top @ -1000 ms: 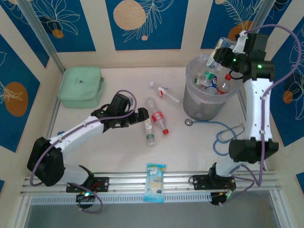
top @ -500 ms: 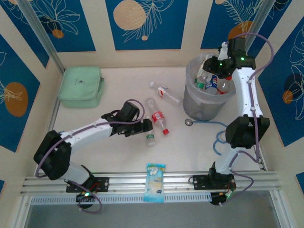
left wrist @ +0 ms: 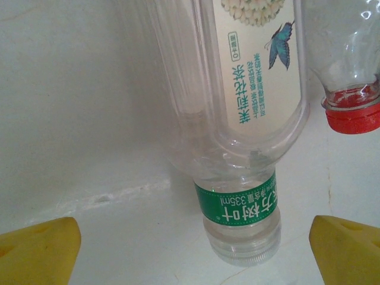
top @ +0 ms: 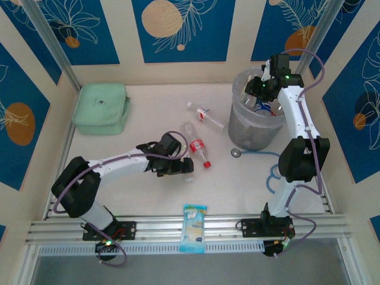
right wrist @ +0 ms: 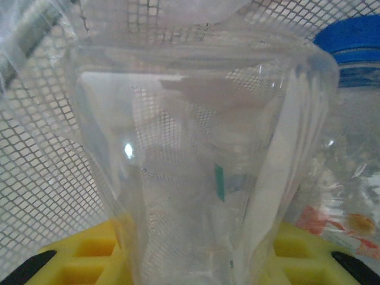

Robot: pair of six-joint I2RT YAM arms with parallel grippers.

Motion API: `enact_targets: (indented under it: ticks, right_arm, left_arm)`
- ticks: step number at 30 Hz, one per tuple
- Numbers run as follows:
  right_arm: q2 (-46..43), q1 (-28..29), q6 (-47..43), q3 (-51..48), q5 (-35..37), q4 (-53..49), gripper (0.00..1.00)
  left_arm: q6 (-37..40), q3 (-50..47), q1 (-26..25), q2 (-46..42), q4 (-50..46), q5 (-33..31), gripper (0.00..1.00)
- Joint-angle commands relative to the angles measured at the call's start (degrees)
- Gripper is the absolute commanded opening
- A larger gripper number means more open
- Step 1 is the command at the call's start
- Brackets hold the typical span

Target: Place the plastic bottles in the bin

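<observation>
Three plastic bottles lie on the table: one at the back (top: 205, 114), a red-capped one (top: 199, 149) (left wrist: 353, 113), and a clear one with a green neck band (top: 189, 132) (left wrist: 237, 119). My left gripper (top: 185, 168) (left wrist: 193, 252) is open, its yellow fingertips (left wrist: 35, 252) on either side of that bottle's cap end without touching it. The grey mesh bin (top: 249, 127) with its clear liner holds several bottles (top: 264, 107). My right gripper (top: 256, 88) (right wrist: 196, 255) is down in the bin's mouth, shut on a squashed clear bottle (right wrist: 202, 178).
A mint-green lidded box (top: 101, 108) sits at the back left. A blue-and-white packet (top: 194, 221) lies at the front edge. A blue stethoscope lies curled on the table beside the bin. A blue-capped bottle (right wrist: 350, 41) rests against the bin's mesh.
My left gripper has slid right and forward, down over the cap end of the green-banded bottle. The right gripper has swung left and lowered its bottle into the bin.
</observation>
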Motion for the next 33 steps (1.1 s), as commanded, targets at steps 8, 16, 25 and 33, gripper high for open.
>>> enact_targets:
  ticks: [8, 16, 25, 33]
  right_arm:
    - [-2.7, -2.46, 1.51, -0.12, -3.32, -7.2, 0.74]
    - [-12.39, -3.51, -0.25, 1.71, -2.94, -10.43, 0.99]
    - [-34.97, -3.82, 0.42, -16.38, -8.99, -0.53, 0.99]
    - [-47.67, -2.2, 9.06, -28.03, -18.39, 3.13, 0.92]
  left_arm:
    - [1.46, 1.66, -1.46, 2.54, 0.38, 0.13, 0.97]
    - [-1.77, -0.41, -1.51, 5.47, 7.37, 2.55, 0.94]
    - [-1.43, 0.8, -1.52, 6.54, 4.58, -2.81, 0.68]
    - [2.23, 2.87, -1.18, 4.72, 0.47, -8.66, 0.48]
